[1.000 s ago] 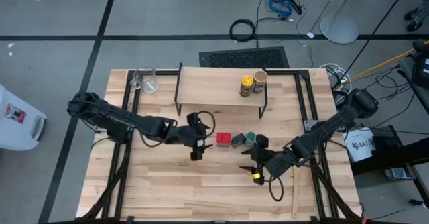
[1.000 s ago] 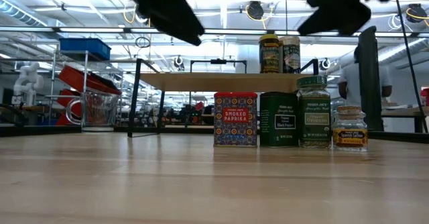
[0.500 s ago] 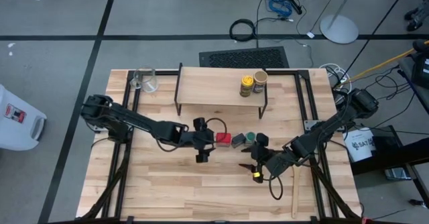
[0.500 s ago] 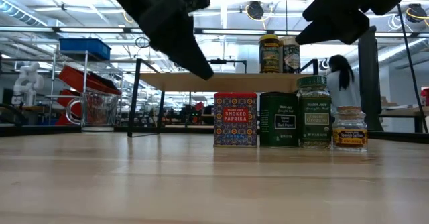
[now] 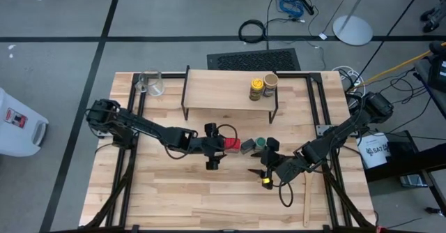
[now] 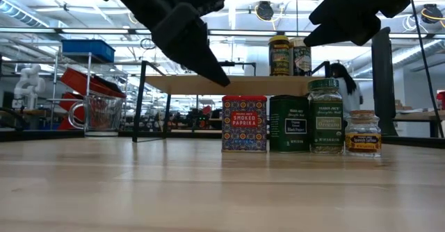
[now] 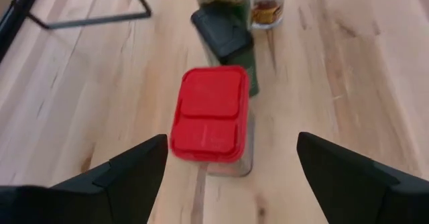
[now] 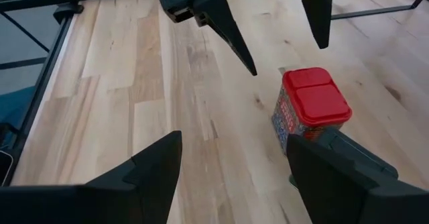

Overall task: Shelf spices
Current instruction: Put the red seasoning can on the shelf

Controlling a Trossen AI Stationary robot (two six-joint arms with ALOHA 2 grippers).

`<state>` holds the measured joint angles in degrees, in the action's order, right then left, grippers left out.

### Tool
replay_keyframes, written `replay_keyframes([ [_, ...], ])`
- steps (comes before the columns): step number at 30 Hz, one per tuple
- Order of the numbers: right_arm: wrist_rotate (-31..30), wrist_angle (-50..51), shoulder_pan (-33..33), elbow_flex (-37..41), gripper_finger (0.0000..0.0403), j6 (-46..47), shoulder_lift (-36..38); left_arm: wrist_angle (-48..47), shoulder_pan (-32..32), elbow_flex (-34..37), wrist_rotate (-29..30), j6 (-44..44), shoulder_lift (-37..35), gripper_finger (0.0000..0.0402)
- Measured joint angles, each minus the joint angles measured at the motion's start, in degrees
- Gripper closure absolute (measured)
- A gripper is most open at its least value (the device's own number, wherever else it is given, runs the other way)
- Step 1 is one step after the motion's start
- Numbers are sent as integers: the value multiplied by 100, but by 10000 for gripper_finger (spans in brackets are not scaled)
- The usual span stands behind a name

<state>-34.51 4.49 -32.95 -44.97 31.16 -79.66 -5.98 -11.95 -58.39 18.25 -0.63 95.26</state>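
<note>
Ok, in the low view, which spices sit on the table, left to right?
Red square tin → dark tin → green-lidded jar → tiny brown jar.

I work in a robotics lab. Beyond my wooden table (image 6: 208, 183) I see metal racks with a blue bin (image 6: 87, 49), ceiling lights and a person (image 6: 341, 76). Cables (image 5: 293, 3) lie on the grey floor.
</note>
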Motion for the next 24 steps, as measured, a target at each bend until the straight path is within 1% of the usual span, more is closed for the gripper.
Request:
replay_keyframes([
  [6, 1, -3, -16, 0, 147, 131, 0, 127, 138, 0, -242, 140, 0, 61],
  [11, 14, 2, -22, 0, 147, 314, 0, 273, 313, -2, -621, 114, 199, 61],
  [14, 29, 2, -65, 0, 147, 364, 0, 464, 344, -4, -619, 101, 407, 61],
  [20, 26, 2, -209, 0, 147, 376, 0, 844, 347, -11, -372, 112, 688, 61],
  [24, 3, 6, -210, 0, 147, 376, 0, 802, 372, 2, -365, 102, 736, 61],
])
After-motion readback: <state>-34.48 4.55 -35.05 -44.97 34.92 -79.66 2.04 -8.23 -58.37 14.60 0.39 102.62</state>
